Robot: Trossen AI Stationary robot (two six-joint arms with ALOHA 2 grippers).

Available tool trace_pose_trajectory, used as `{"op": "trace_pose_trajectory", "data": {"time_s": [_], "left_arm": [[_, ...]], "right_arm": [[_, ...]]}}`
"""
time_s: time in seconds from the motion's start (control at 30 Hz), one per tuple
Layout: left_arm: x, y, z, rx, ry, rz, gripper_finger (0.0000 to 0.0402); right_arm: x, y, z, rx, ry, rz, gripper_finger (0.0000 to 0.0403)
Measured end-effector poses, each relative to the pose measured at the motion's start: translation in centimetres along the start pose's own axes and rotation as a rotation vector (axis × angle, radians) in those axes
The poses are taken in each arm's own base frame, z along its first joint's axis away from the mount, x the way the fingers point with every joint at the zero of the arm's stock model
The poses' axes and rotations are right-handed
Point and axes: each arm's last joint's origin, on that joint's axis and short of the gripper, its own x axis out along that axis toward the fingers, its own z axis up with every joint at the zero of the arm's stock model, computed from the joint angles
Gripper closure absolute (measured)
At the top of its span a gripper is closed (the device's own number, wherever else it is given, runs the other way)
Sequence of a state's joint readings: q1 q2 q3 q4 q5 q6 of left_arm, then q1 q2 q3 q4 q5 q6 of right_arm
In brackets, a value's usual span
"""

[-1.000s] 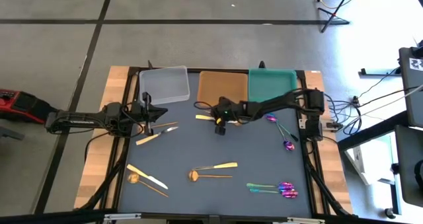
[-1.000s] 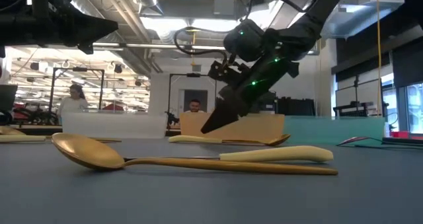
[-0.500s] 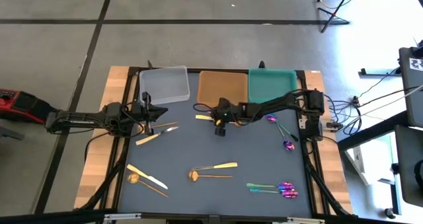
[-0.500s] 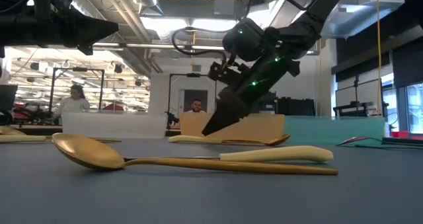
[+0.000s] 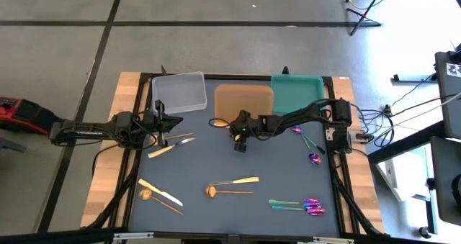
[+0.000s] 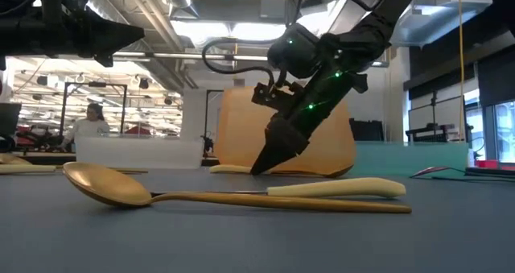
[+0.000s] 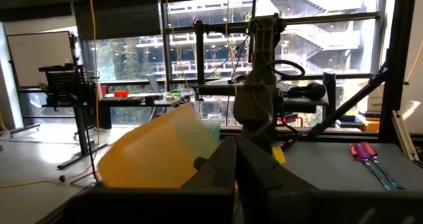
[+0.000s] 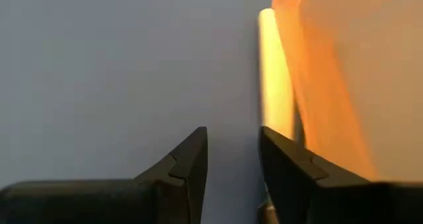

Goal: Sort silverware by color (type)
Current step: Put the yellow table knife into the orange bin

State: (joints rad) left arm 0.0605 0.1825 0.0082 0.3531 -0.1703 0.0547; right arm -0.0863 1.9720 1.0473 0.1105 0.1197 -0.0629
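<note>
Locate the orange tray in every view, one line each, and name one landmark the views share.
High view: orange tray at the far middle of the table.
Low view: tray tipped up behind the right gripper.
Left wrist view: tilted tray, centre-left.
Right wrist view: blurred tray fills one side.
Shared landmark: the right gripper.
</note>
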Motion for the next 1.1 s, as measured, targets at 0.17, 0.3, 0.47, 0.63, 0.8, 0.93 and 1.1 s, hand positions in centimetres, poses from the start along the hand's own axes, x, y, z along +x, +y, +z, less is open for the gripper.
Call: {"op": "trace_pose_trajectory", "data": {"time_s": [0.17,0.3,0.47,0.63,0.8,0.93,1.1], "left_arm": [[0.0,0.0,0.0,0.000,0.000,0.002,0.0401],[0.0,0.0,0.0,0.000,0.000,0.003,0.0401],[0.0,0.0,0.0,0.000,0.001,0.002,0.0401],[0.0,0.0,0.0,-0.001,0.000,0.002,0.0401],[0.0,0.0,0.0,-0.001,0.001,0.003,0.0401],[0.0,0.0,0.0,0.000,0.001,0.009,0.0401],[0.0,0.0,0.0,0.000,0.001,0.010,0.0401]], "right_arm": [[-0.6,-0.4,0.4,-0.026,-0.013,-0.040,0.0272],[-2.3,-0.7,1.7,-0.033,-0.060,-0.047,0.0272],[-3.3,-0.8,2.4,-0.022,-0.087,-0.021,0.0272],[-1.7,-0.9,1.6,0.054,-0.077,-0.015,0.0272],[0.3,-0.7,0.4,0.083,-0.055,-0.043,0.0272],[1.2,-0.8,-0.1,0.103,-0.044,-0.055,0.0272],[1.4,-0.9,-0.2,0.105,-0.038,-0.063,0.0272]]}}
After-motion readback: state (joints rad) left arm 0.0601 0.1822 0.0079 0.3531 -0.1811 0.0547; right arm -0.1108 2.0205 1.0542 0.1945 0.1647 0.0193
